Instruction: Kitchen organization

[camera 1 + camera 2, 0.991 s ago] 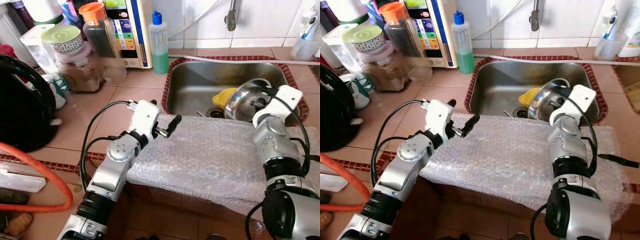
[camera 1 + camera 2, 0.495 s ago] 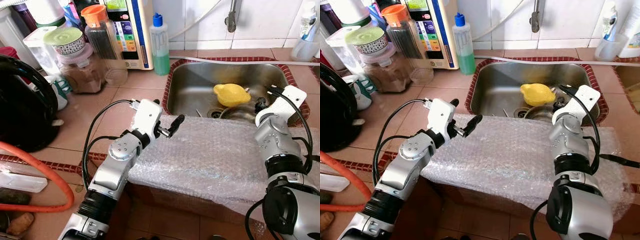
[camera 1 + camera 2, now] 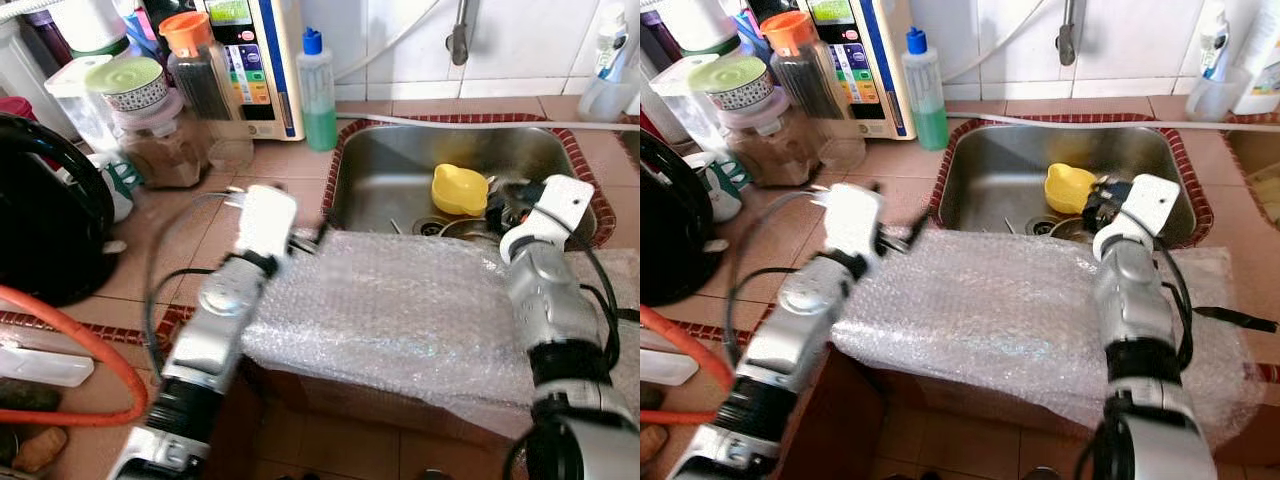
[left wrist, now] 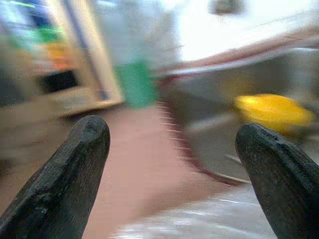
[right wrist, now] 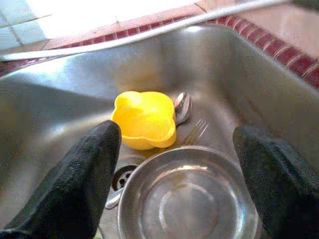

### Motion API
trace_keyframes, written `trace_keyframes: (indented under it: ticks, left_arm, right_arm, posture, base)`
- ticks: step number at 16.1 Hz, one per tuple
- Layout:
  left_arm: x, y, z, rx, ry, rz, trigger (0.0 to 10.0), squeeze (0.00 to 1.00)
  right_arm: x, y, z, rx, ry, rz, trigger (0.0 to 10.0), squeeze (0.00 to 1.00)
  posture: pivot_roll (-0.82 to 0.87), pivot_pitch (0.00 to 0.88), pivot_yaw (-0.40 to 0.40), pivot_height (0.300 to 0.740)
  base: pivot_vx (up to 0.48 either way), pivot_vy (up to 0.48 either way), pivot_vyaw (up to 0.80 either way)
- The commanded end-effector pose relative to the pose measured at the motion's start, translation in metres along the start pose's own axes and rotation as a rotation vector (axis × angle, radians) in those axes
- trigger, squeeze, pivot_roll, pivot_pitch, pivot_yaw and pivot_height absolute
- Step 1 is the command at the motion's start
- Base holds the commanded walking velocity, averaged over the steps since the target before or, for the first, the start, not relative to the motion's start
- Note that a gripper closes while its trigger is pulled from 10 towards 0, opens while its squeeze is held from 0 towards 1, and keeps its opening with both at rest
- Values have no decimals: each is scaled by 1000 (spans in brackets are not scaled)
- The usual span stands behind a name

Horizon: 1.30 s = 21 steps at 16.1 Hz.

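Steel bowl (image 5: 187, 196) is seen lying upright in the sink (image 3: 395, 170), beside the drain, with a yellow dish (image 5: 144, 118) just behind it and a fork (image 5: 197, 133) and spoon (image 5: 182, 105) between them. The right gripper (image 5: 177, 179) is held above the bowl with fingers spread wide and nothing grasped, probably so that the bowl can be picked out or left there. The left gripper (image 4: 172, 174) is held parted and empty over the counter edge by the bubble wrap (image 3: 400, 310).

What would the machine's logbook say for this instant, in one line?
right tool: open, over round steel bowl in sink | yellow plastic cup: beside bowl | left tool: open
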State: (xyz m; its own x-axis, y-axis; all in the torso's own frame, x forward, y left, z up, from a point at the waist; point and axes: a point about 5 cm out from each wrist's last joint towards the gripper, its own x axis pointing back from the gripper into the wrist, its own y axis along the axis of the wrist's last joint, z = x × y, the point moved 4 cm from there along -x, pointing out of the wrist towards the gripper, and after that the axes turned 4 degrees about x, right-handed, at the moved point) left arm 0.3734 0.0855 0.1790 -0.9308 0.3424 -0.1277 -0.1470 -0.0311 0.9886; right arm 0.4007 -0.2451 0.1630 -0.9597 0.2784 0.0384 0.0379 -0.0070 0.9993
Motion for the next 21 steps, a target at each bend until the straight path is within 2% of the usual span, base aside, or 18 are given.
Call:
trace_keyframes:
  ticks: [1, 4, 6, 8, 10, 11, 14, 15, 17, 18, 19, 20, 21]
  left_arm:
    - [4, 11, 20, -38, 118, -45, 10000, 0]
    - [10, 13, 30, -13, 185, -57, 10000, 0]
    - [16, 6, 28, -10, 191, -46, 10000, 0]
    - [19, 2, 26, -1, 199, -38, 10000, 0]
    - [21, 1, 25, 2, 204, -36, 10000, 0]
    - [21, 2, 24, 4, 206, -38, 10000, 0]
    - [23, 6, 29, 20, 228, -47, 10000, 0]
    - [26, 9, 32, 28, 248, -53, 10000, 0]
    - [32, 10, 38, 44, 290, -58, 10000, 0]
    - [38, 13, 42, 43, 325, -66, 10000, 0]
    - [41, 12, 43, 30, 338, -64, 10000, 0]
    - [45, 10, 44, 9, 346, -62, 10000, 0]
    - [50, 6, 44, -35, 355, -50, 10000, 0]
  right_arm:
    - [8, 6, 8, 79, 45, -48, 10000, 1000]
    - [16, 14, 9, 183, 56, -124, 10000, 1000]
    - [17, 24, -4, 224, -13, -188, 10000, 1000]
    - [18, 48, -22, 229, -92, -295, 10000, 1000]
    - [18, 69, -30, 231, -116, -368, 10000, 1000]
    - [19, 75, -27, 228, -98, -392, 10000, 1000]
    - [28, 75, -11, 228, -31, -410, 10000, 1000]
    - [37, 74, 3, 215, 36, -429, 10000, 1000]
    - [50, 76, 17, 208, 109, -459, 10000, 1000]
    - [65, 77, 28, 168, 180, -466, 10000, 1000]
    - [73, 73, 35, 148, 216, -453, 10000, 1000]
    - [80, 66, 43, 132, 264, -432, 10000, 816]
    - [90, 48, 52, 108, 317, -373, 10000, 361]
  posture:
    - [-312, 58, 165, 740]
    - [-312, 57, 165, 740]
    - [-313, 55, 165, 740]
    - [-314, 53, 167, 740]
    - [-314, 53, 167, 740]
    - [-317, 48, 166, 740]
    - [-315, 45, 163, 740]
    - [-314, 43, 163, 740]
    - [-315, 41, 165, 740]
    - [-318, 42, 168, 740]
    - [-318, 42, 168, 740]
    - [-319, 42, 167, 740]
    - [-317, 45, 163, 740]
  base:
    - [0, 0, 0]
    - [0, 0, 0]
    - [0, 0, 0]
    - [0, 0, 0]
    - [0, 0, 0]
    - [0, 0, 0]
    - [0, 0, 0]
    - [0, 0, 0]
    - [0, 0, 0]
    - [0, 0, 0]
    - [0, 0, 0]
    - [0, 0, 0]
    - [0, 0, 0]
